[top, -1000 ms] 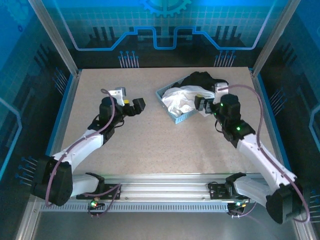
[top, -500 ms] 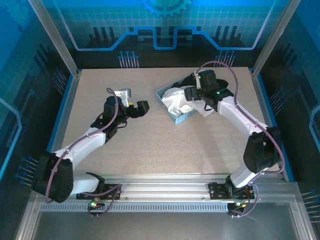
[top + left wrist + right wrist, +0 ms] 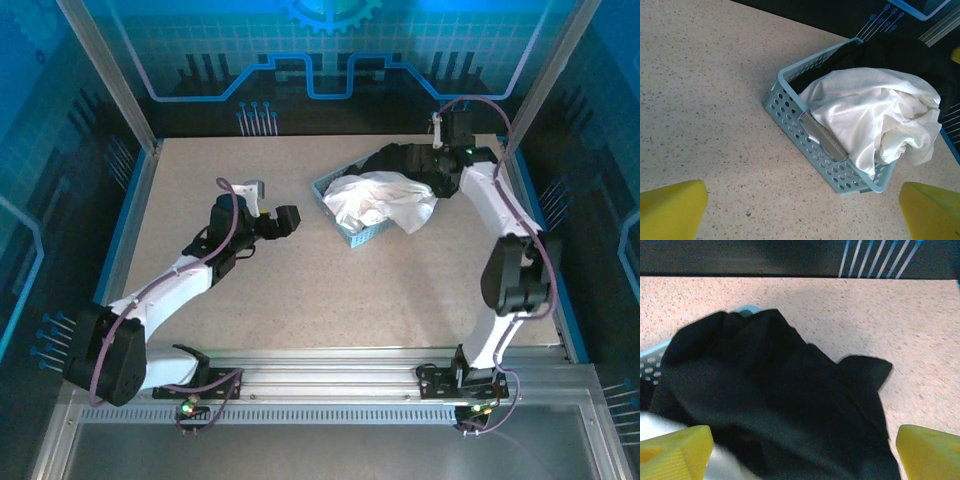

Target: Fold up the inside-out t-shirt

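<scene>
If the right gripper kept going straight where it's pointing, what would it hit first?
Most likely the black t-shirt, heaped straight ahead of the open right gripper; depth is hard to judge.

The t-shirt [image 3: 780,405] is black, garment [image 3: 865,115] white, basket [image 3: 788,116] pale blue, table [image 3: 705,100] speckled beige.

- Black t-shirt [image 3: 780,400]: bunched; its lower part is cut off by the right wrist view's bottom edge, and from above its near part is hidden under the white cloth [image 3: 380,200].
- Basket [image 3: 805,145]: interior and far wall hidden by both garments.
- Left gripper [image 3: 800,215]: yellow fingertips [image 3: 670,210] cropped at the lower corners.
</scene>
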`<state>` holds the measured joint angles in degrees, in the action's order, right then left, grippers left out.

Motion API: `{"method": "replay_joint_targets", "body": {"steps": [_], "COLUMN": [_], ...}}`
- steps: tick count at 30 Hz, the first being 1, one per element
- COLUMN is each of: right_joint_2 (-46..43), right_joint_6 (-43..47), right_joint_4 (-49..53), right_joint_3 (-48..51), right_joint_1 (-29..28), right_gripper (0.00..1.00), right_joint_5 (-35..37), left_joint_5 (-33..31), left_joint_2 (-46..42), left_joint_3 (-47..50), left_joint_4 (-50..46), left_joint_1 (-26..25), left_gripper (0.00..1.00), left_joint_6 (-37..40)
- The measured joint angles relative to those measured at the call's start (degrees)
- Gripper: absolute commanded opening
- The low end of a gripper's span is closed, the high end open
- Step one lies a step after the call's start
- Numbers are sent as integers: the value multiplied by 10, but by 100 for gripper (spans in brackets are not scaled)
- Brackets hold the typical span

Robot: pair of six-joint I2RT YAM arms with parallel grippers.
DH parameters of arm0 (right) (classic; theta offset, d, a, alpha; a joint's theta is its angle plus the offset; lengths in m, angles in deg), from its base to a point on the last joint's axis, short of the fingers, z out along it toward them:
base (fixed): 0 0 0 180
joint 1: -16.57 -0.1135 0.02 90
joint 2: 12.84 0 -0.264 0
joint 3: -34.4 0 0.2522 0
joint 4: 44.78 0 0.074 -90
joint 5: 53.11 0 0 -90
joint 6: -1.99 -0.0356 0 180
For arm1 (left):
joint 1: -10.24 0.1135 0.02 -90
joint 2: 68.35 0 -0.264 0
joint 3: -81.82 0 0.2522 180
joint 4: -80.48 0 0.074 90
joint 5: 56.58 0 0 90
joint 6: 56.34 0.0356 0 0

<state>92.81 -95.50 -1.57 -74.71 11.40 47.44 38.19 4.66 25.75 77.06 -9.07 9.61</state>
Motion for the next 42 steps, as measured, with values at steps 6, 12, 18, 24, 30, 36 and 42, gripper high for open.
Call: {"method": "replay_joint_targets", "body": {"steps": [6,12,18,24,30,36,42], "right_joint_2": [142,179,92,-80,-147,-141,-61], "right_joint_6": [-10,-24,-56,-78,-77,-61,-53], "right_joint_4": [50,90,69,-12,-62,-57,-8], "right_joint_3": [-112,-185,-194,-188,-311,-409,-507], "right_joint_1": [0,0,-4,-58,-139,-252,-331], "right_gripper": [66,5,0,0,0,0,0], "right_joint_5": [-47,-84,-115,-99,-100,-139,-186], "left_joint_5": [-2,-7,-16,-22,-44,-105,-142], "left_joint_2": [-7,-17,-37,-49,-60,-108,-228], "left_joint_3": [0,0,0,0,0,0,17], "left_joint_4": [-5,-21,-33,-33,-42,-86,-137], "left_joint_1": [0,0,0,0,0,13,119], "left_gripper": [99,99,99,99,99,99,99], "left_joint_6": [0,2,4,4,2,-13,-62]}}
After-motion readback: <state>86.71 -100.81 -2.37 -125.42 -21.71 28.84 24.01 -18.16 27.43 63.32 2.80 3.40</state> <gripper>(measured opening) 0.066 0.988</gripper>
